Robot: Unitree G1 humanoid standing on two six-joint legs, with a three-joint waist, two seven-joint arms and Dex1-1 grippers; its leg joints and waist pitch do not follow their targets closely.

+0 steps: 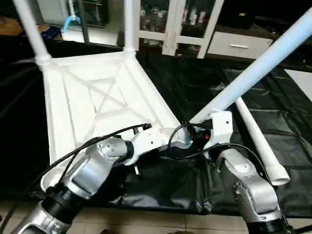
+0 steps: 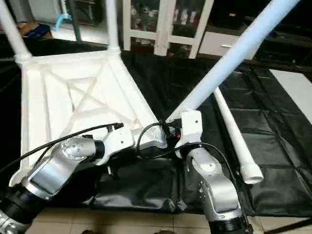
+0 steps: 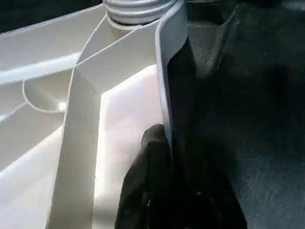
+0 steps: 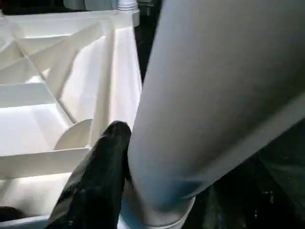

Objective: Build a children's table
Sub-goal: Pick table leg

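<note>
The white tabletop (image 1: 97,97) lies upside down with its X-ribbed underside up. Two legs (image 1: 29,29) (image 1: 128,24) stand in its far corner sockets. A third leg (image 1: 258,66) leans steeply to the right, its lower end at the near right corner socket (image 1: 183,136). My right gripper (image 1: 199,126) is shut on this leg just above the socket, and one black finger (image 4: 100,176) presses its side. My left gripper (image 3: 174,191) is shut on the tabletop's rim (image 3: 167,95) beside that same corner. The fourth leg (image 1: 258,141) lies loose on the black cover.
The black-covered work surface (image 1: 195,83) spreads to the right of the tabletop, with its front edge near my forearms. White cabinets (image 1: 195,29) and a drawer unit (image 1: 239,46) stand behind. Tiled floor (image 1: 161,222) shows below the surface's edge.
</note>
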